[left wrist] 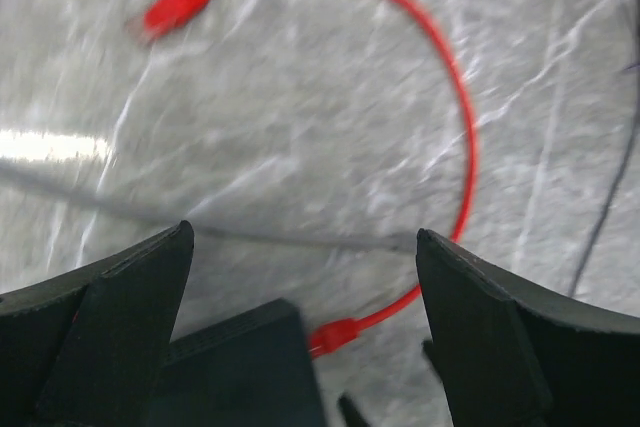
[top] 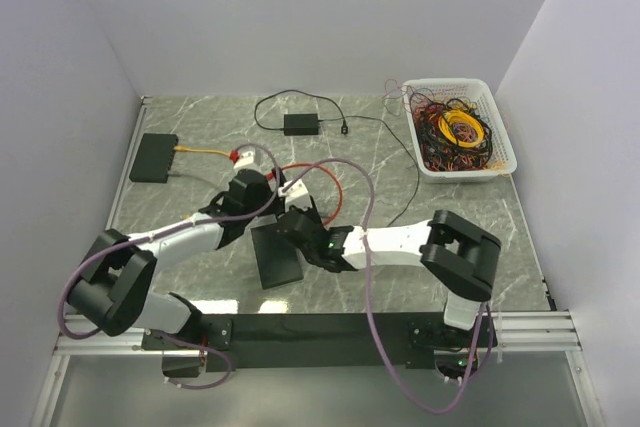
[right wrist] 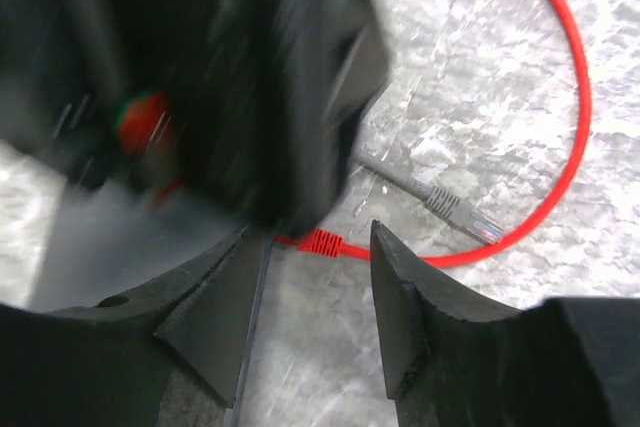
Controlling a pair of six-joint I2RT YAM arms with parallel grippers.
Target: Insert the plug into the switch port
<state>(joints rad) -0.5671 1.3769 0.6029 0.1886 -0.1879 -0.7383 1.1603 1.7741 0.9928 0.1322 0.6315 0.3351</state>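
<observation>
Plug sits at switch edge, right claw parted near it

Looks down on a grey marble table. Shows the left gripper with its black fingers wide apart. Shows a red cable bending in a big curve. Far plug blurry at top left. Near plug down low, touching a black box. Cannot tell if pushed in. Blurry grey cable across the middle, thin dark cable at right.
</observation>
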